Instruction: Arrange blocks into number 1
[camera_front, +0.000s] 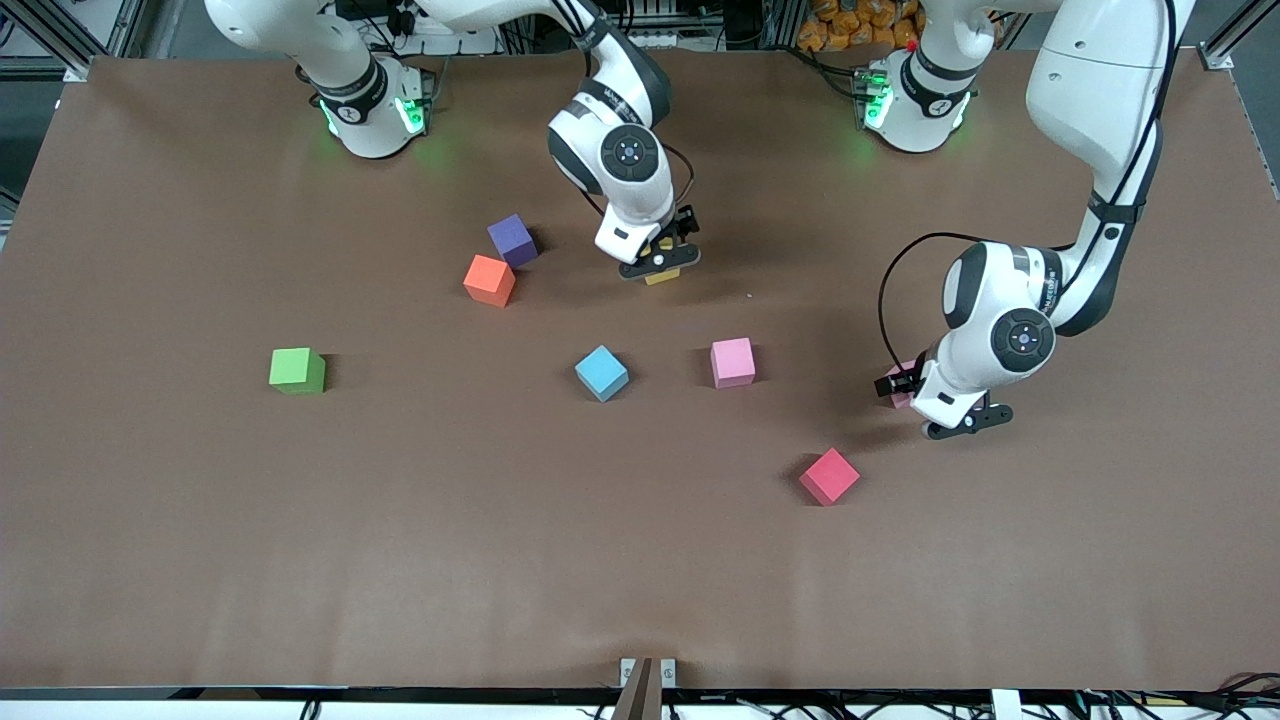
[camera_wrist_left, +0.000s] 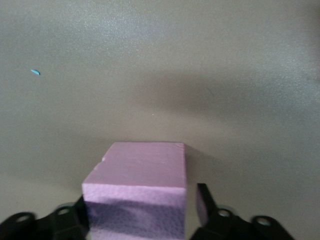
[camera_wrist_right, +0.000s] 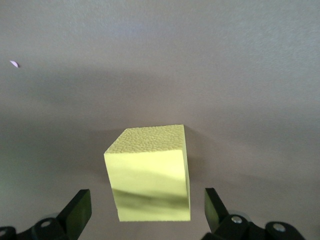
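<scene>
Judging by the scatter, no numeral 1 exists yet: my right gripper straddles the yellow block with fingers wide, my left gripper is starting to close on a pink block, six others loose on the table.

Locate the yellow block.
In the front view the yellow block sits on the table between the right gripper's open fingers, beside the purple block, toward the robots' bases.

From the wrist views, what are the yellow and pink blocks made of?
Both look like foam. The yellow block has a fine pebbled, matte top without gloss. The pink block shows the same dull, grainy skin and soft edges.
</scene>
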